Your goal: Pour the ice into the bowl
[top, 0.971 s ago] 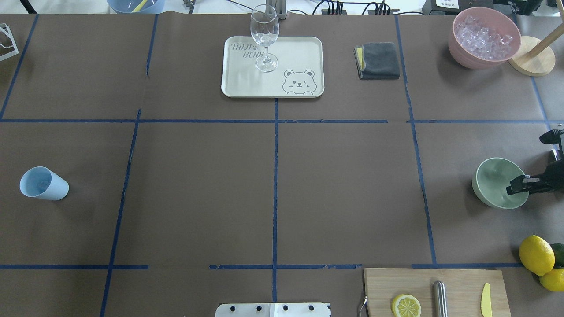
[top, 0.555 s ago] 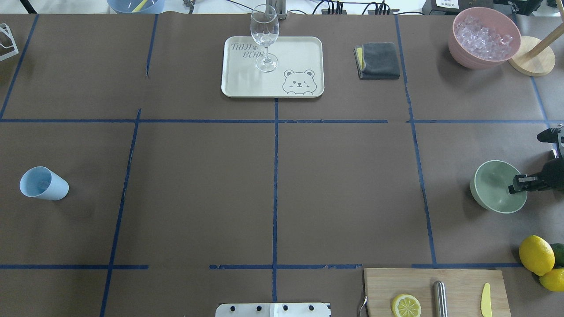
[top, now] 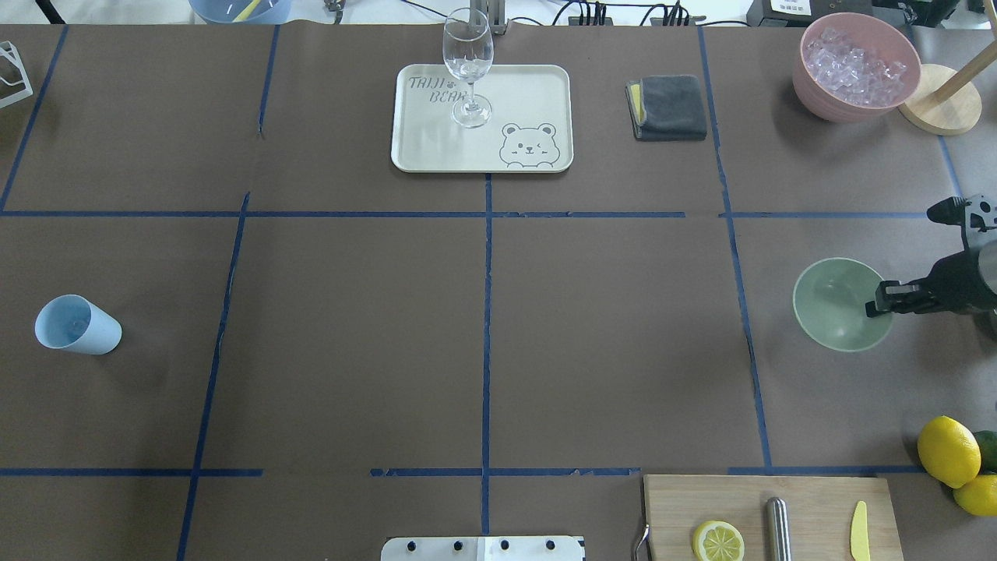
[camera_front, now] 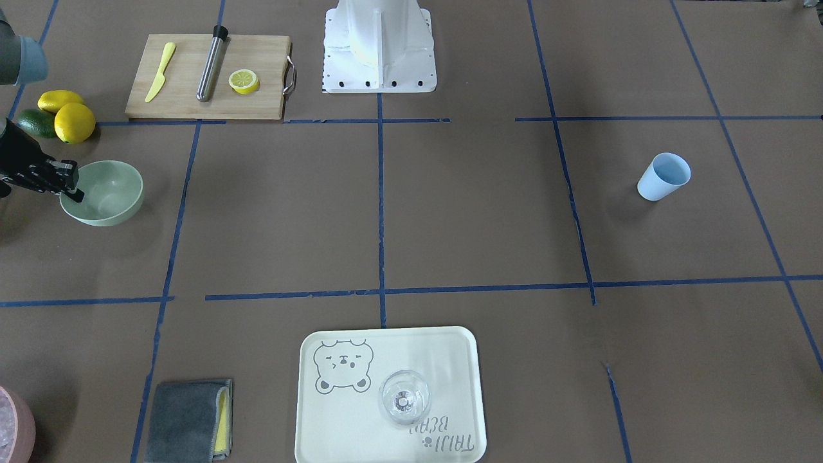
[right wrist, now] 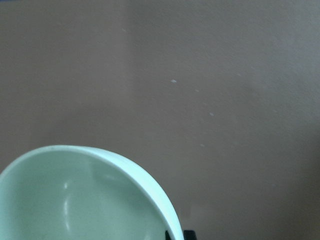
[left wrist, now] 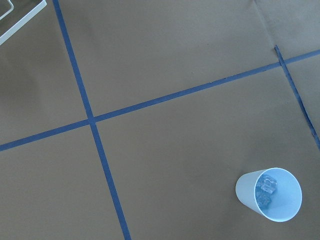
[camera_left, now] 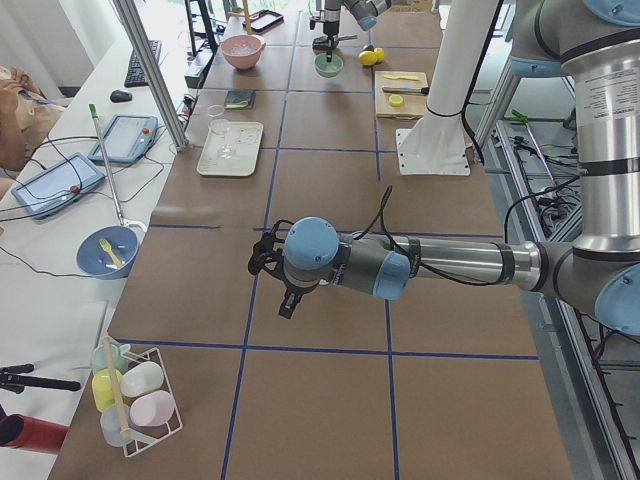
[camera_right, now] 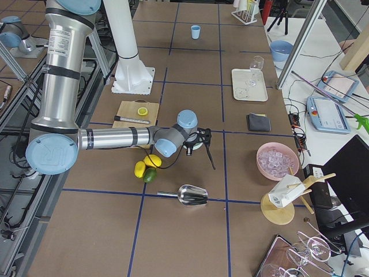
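The right end effector (top: 878,301) is closed on the rim of the bowl (top: 829,308), on the side of the bowl toward the robot's right. In the right wrist view a dark fingertip (right wrist: 182,236) is seen just outside that pale green rim. Nothing is seen inside the bowl. Whether it rests on the tabletop (top: 607,335) or is raised off it cannot be told.

The left end effector (camera_left: 268,262) is seen only in the view from the table's left end, held above the tabletop. It is wide open. No fingers are shown in its wrist view, in which the blue cup (left wrist: 269,195) is seen from above.

The ice (left wrist: 267,186) is held in the blue cup as a few clear cubes at the bottom. The cup stands on the robot's left side of the tabletop, well apart from the bowl and touched by nothing.

At the far edge a pink container (top: 810,86) filled with clear cubes (top: 855,66) is placed, with a grey cloth (top: 670,105) and a tray (top: 530,86) carrying a wine glass (top: 468,62) to its left. A cutting board (top: 810,499) and lemons (top: 948,450) lie near the robot's right.
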